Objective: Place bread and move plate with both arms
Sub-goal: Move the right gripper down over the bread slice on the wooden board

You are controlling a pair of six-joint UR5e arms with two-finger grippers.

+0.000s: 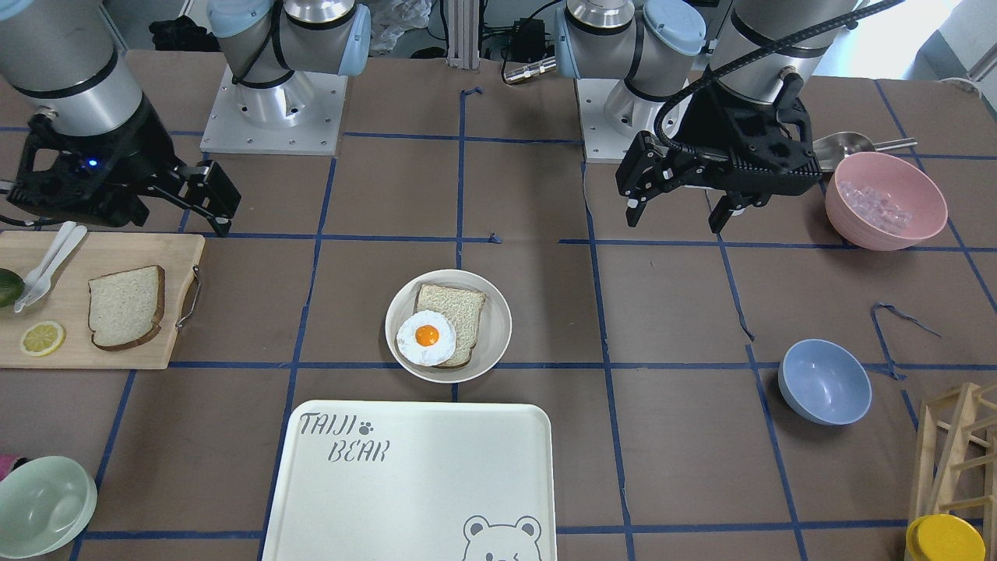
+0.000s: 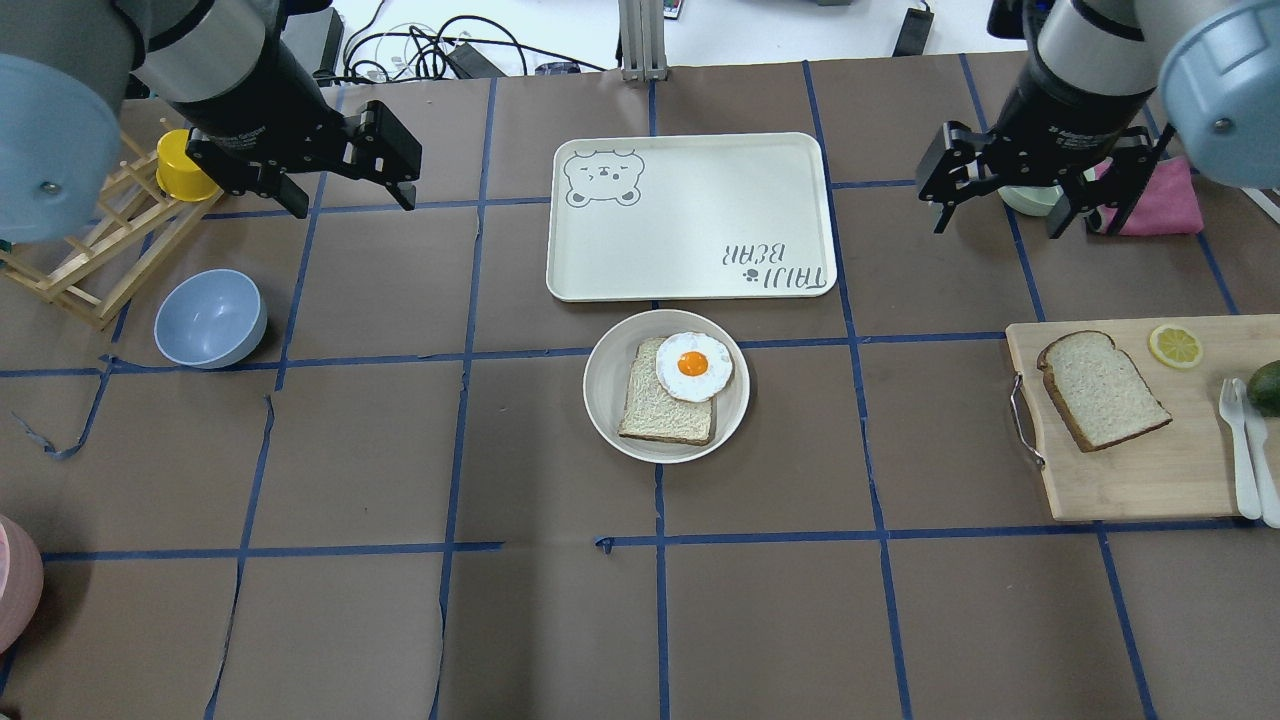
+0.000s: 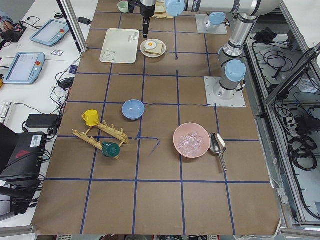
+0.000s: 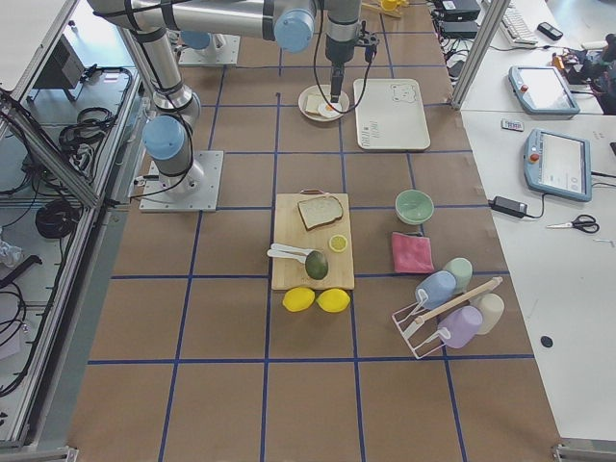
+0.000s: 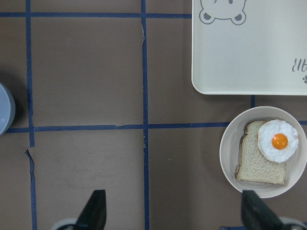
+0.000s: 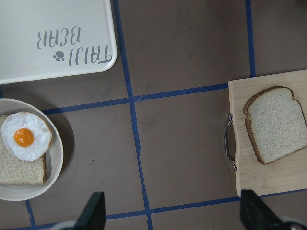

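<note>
The bread (image 1: 125,306), a dark-crusted slice, lies flat on a wooden cutting board (image 1: 101,253) and shows in the overhead view (image 2: 1100,388) and the right wrist view (image 6: 276,123). The round off-white plate (image 1: 498,312) sits mid-table, also in the overhead view (image 2: 600,400), and holds a paler slice with a fried egg (image 1: 426,336) on it. My left gripper (image 2: 353,203) hangs open and empty above the table, far from the plate. My right gripper (image 2: 1000,225) hangs open and empty above the table, beyond the board.
A white bear-print tray (image 2: 690,215) lies just beyond the plate. A blue bowl (image 2: 210,318) and a wooden rack (image 2: 90,250) are on my left. A pink bowl (image 1: 886,200), a green bowl (image 1: 43,506), a lemon slice and cutlery on the board are also there.
</note>
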